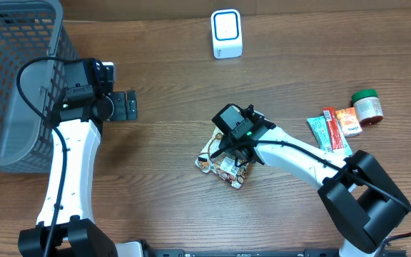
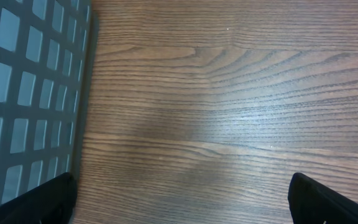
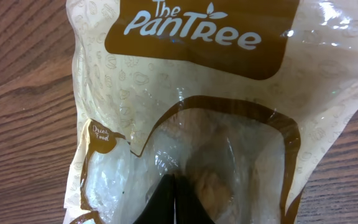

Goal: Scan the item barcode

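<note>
Item under task: snack bag (image 1: pixel 222 173), lying flat on the table (image 1: pixel 155 185) near the middle, a little right of centre. In the right wrist view we read a printed paper-look top with a brown brand panel, and below it a clear window with pale lumpy contents.

Right gripper (image 3: pixel 173 186): jaws closed tight, tips set down on the clear window. The film puckered toward the tips, so we judged a fold of it was nipped there. The bag had not left the table.

Left gripper (image 2: pixel 182 204): jaws spread full wide, nothing between them, over bare wood just right of the basket (image 1: pixel 9 78).

Handling, our judgement: light, soft and crinkly, with no stiffness of its own. Lifted by one pinch of film it would likely sag and swing. Glossy film could slip out of a thin pinch, and the contents looked crushable. A hold on the sealed edge or the printed upper part seemed safer than the window. We saw no barcode on the upward face. It may be underneath, so the bag might want turning before it is shown.

Surroundings: scanner (image 1: pixel 227 34), white, stood at the far edge, well apart from the bag, with open table between. Far left, the grey basket. At the right, well apart, a green-lidded jar (image 1: pixel 367 106), an orange packet (image 1: pixel 347 120) and snack bars (image 1: pixel 328 130). None lay on the way to the scanner.
</note>
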Robot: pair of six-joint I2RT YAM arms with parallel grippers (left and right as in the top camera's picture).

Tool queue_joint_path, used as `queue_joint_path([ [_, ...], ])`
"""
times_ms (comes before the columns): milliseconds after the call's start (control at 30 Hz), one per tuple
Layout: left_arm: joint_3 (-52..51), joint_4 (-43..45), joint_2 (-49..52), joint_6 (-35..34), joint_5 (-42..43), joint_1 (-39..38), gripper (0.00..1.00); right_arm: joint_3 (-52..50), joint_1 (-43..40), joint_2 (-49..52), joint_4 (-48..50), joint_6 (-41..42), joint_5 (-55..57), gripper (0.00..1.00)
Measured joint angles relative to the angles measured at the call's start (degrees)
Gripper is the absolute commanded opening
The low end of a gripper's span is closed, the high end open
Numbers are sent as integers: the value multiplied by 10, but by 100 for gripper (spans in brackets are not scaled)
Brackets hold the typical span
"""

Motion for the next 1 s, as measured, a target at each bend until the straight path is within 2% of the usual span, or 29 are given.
queue_joint_path([
  [133,0,0,0,0,0,0,100,3,-5,2,-7,-13,-3,4],
  [267,0,0,0,0,0,0,100,7,-29,2,-24,-63,-10,4],
  [467,0,0,0,0,0,0,100,18,-88,2,-67,-159,-21,4],
  [667,0,0,0,0,0,0,100,22,-152,3,-79,-211,-27,4],
  [1000,0,0,0,0,0,0,100,50,-229,9,-110,-387,-31,4],
])
